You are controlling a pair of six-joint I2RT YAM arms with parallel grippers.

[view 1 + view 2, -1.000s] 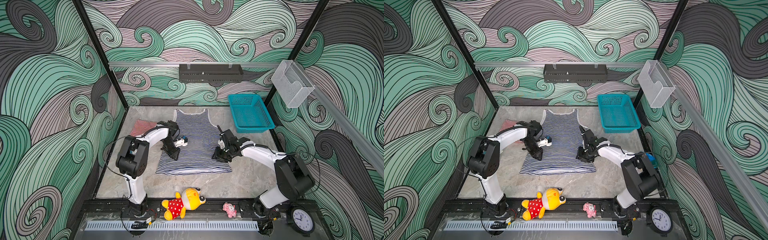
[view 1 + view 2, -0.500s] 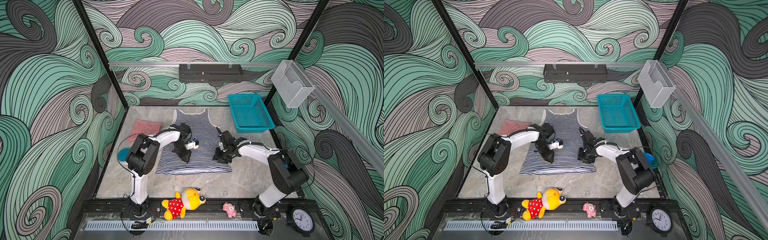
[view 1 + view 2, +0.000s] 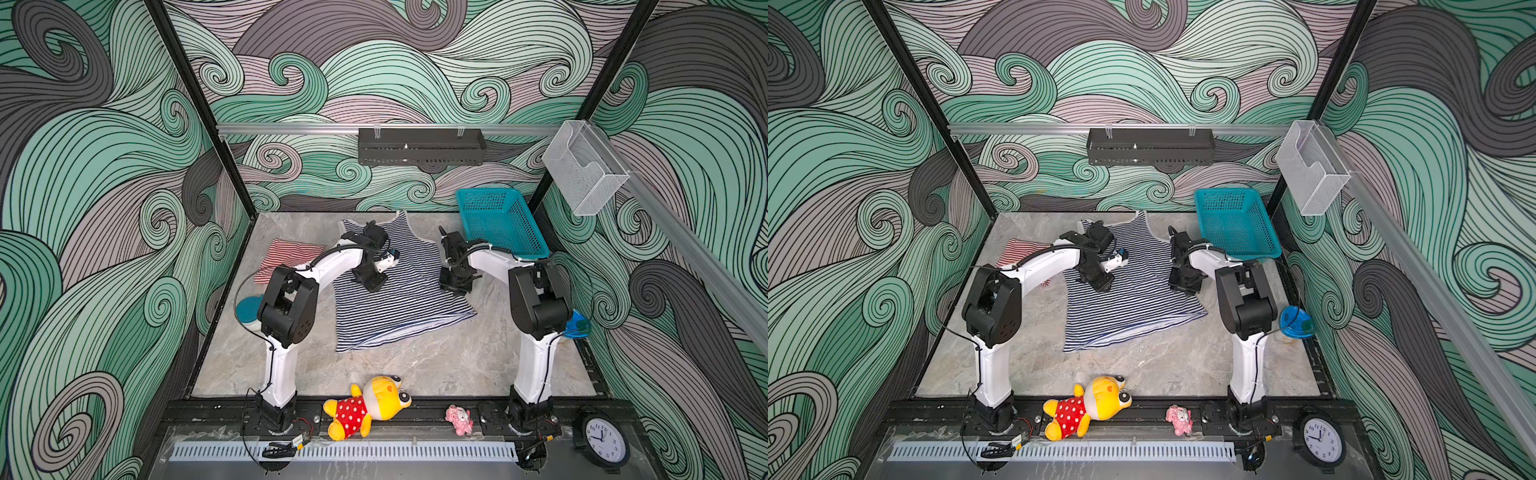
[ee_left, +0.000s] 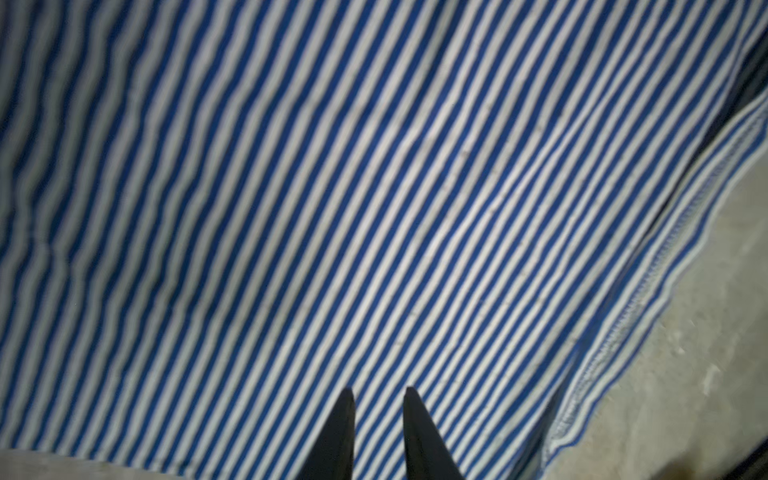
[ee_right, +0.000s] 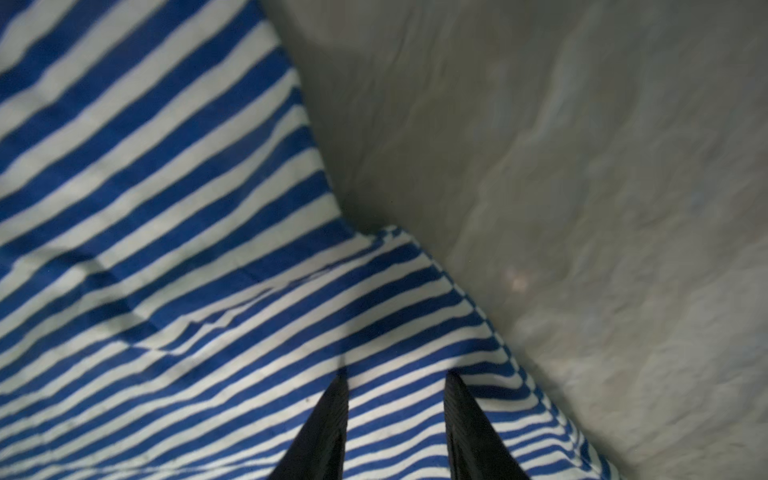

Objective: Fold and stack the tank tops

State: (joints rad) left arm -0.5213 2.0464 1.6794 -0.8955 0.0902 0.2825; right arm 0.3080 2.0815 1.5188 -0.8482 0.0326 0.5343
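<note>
The left gripper (image 4: 378, 390), narrowly parted and holding nothing, hung over the navy tank top (image 3: 407, 307). The right gripper (image 5: 397, 374), spread wider, sat at the top's side edge. The clock (image 3: 601, 439), its numerals legible, stood well apart from both.

Walls (image 3: 374, 62) covered by a swirling wave mural in sea-green, mauve and charcoal enclose a small booth. Black metal corner posts (image 3: 203, 108) frame the back wall, where a silver aluminium rail (image 3: 291, 128) carries a black perforated metal shelf (image 3: 419, 147). A white metal mesh wall pocket (image 3: 582, 170) hangs at the right. Below lies a grey marble-patterned table (image 3: 415, 365), evenly lit. A round black-rimmed clock (image 3: 600, 436) sits at the front right corner.
</note>
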